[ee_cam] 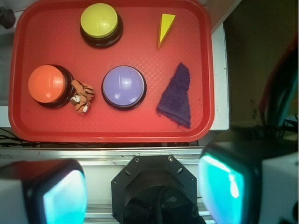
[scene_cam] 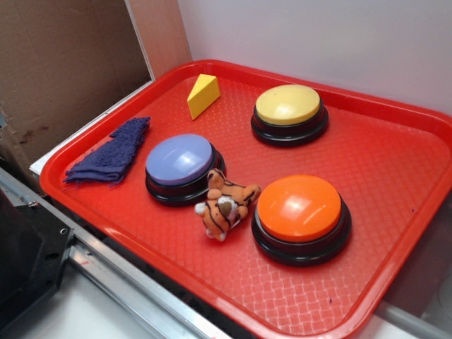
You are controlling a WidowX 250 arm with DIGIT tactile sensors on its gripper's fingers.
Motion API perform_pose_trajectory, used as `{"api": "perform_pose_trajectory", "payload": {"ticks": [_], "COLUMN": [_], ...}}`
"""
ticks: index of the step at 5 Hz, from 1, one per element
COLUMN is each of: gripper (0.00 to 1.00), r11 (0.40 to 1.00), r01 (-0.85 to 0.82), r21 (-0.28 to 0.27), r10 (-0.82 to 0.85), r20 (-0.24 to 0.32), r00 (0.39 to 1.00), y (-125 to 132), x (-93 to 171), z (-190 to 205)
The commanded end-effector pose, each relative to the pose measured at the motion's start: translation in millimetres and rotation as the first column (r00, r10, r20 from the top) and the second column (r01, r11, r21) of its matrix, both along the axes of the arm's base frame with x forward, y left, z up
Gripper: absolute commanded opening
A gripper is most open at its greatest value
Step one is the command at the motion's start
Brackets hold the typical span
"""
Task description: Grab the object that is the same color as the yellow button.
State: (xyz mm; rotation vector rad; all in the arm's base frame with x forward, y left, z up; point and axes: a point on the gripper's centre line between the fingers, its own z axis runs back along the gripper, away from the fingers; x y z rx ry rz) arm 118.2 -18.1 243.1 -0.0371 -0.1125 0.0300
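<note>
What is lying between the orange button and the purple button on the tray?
A small toy tiger lies between the orange button and the purple button; both views show it.

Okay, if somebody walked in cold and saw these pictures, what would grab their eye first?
Probably the bright red tray and its three big dome buttons: the yellow button at the back, the lavender button and the orange button nearer the front. Then the toy tiger wedged between those two, and the yellow wedge in the far corner.

End effector (ee_cam: 145, 191) pointing down, fingers (ee_cam: 56, 196) spread wide (blurred) — empty, held high
</note>
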Motion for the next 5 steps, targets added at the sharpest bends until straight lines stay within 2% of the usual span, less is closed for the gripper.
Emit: {"api": "perform_pose_trajectory", "payload": {"ticks": [1, 3, 5], "gripper": [1.0, 1.0, 1.0], "r11": [1.0, 0.994, 0.979], "r01": [0.0, -0.103, -0.158], "r21": [0.0, 0.048, 0.132], "r10": [0.0, 0.103, 0.166], "r20": [0.0, -0.01, -0.046], "r00": [1.0, 0.995, 0.985], "y": [0, 9, 48], "x": [0, 59, 139], "z": [0, -8, -36]}}
